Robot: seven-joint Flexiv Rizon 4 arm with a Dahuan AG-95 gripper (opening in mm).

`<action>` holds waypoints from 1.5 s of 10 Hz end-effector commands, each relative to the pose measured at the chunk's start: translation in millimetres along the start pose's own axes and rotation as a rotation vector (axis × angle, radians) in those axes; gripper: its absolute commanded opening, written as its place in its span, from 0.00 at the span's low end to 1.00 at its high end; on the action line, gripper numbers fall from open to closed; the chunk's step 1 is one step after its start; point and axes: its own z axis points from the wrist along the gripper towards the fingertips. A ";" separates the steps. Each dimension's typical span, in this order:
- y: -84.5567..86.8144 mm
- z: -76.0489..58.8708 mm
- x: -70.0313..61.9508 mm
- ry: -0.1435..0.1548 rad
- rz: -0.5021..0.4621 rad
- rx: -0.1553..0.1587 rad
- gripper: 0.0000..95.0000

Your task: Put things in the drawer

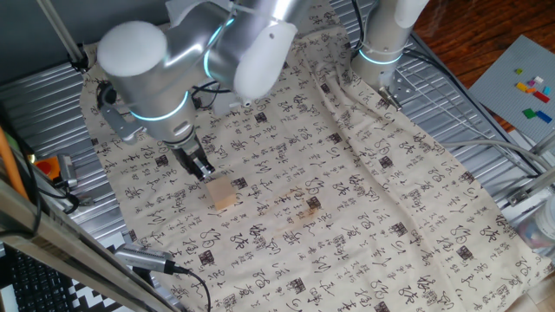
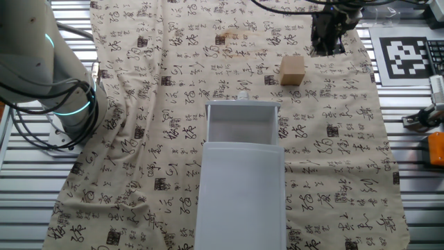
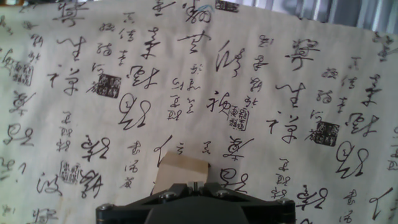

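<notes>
From my station I saw the wooden cube (image 1: 223, 194) sitting on the calligraphy-printed cloth (image 1: 364, 199) that covered the desk (image 2: 413, 201), upright and resting flat, free of any grip. The gripper (image 1: 200, 166) hung just beside it, on the side away from the drawer, tilted down toward the cloth; I could not tell whether its fingers were parted or closed, since they read as one dark mass in both fixed views and the hand view showed only the black base of the hand. In the other fixed view the cube (image 2: 292, 70) lay near the front corner of the white drawer (image 2: 240, 182), apart from it, with the gripper (image 2: 326, 43) just past the cube. The drawer's tray (image 2: 241, 123) stood pulled out, its inside bare white. In the hand view the cube (image 3: 181, 173) showed at the bottom centre, partly hidden by the hand. An orange-brown stain (image 1: 305, 208) marked the cloth near the cube.
</notes>
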 end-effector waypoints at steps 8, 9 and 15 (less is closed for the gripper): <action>23.9 30.4 -5.4 -0.009 0.097 -0.013 0.80; 26.4 38.6 -3.0 -0.011 0.129 -0.013 0.80; 22.1 64.2 5.5 -0.029 0.168 -0.015 0.80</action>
